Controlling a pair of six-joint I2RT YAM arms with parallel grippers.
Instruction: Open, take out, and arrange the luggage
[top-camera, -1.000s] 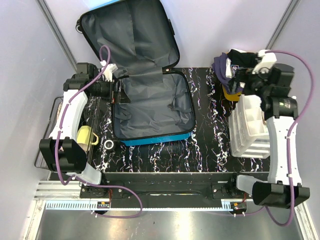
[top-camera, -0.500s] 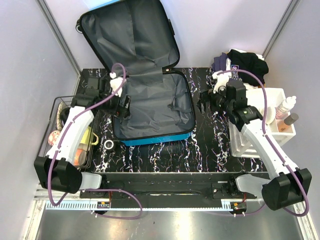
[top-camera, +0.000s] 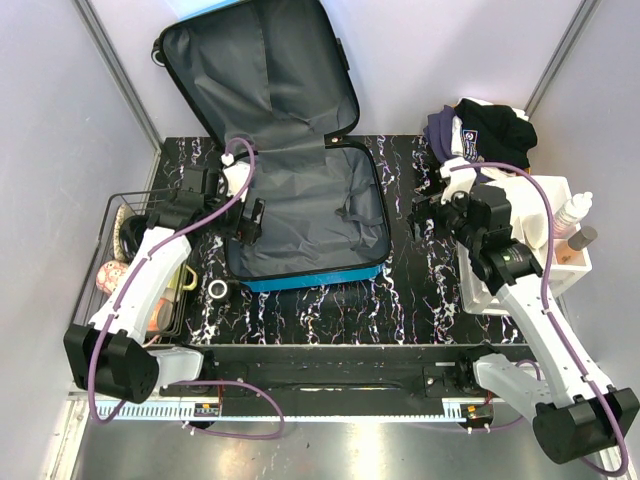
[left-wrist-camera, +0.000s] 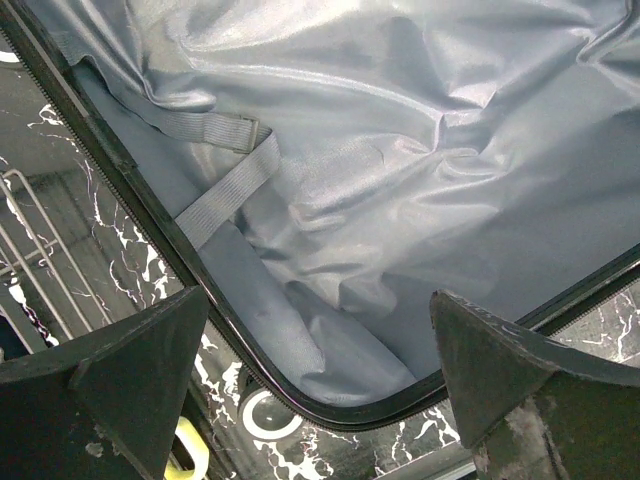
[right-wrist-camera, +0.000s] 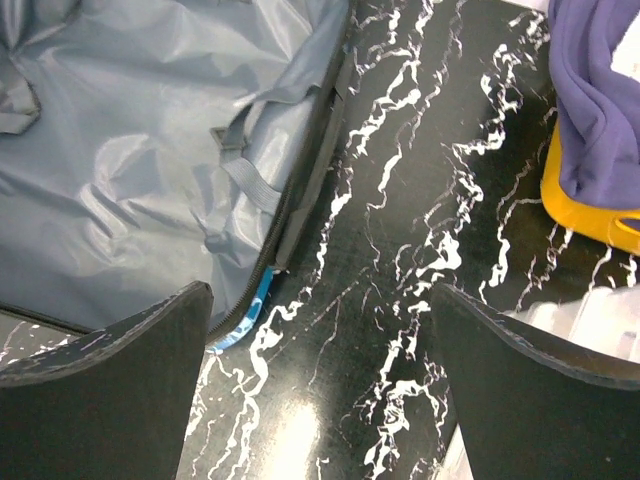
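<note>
The blue luggage (top-camera: 300, 215) lies open on the black marble table (top-camera: 330, 310), its lid (top-camera: 260, 80) leaning against the back wall. Only dark grey lining and straps show inside. My left gripper (top-camera: 247, 221) is open and empty over the case's left rim. In the left wrist view (left-wrist-camera: 318, 330) it hangs above the lining (left-wrist-camera: 400, 150), a grey strap (left-wrist-camera: 225, 190) and the zip rim (left-wrist-camera: 150, 215). My right gripper (top-camera: 418, 215) is open and empty above bare table just right of the case. In the right wrist view (right-wrist-camera: 320, 300) the case's right edge (right-wrist-camera: 300, 190) lies at its left.
A wire basket (top-camera: 112, 215) at the left holds a yellow mug (top-camera: 185, 278) and other items. A tape roll (top-camera: 217, 289) lies by the case's front left corner. A yellow bin (right-wrist-camera: 585, 215) with dark clothes (top-camera: 480, 125) is back right. A white organiser (top-camera: 490, 285) with bottles (top-camera: 572, 210) stands at the right.
My right arm has swung from over the clothes at the back right down to the table beside the case. My left gripper has come down a little, over the case's left rim.
</note>
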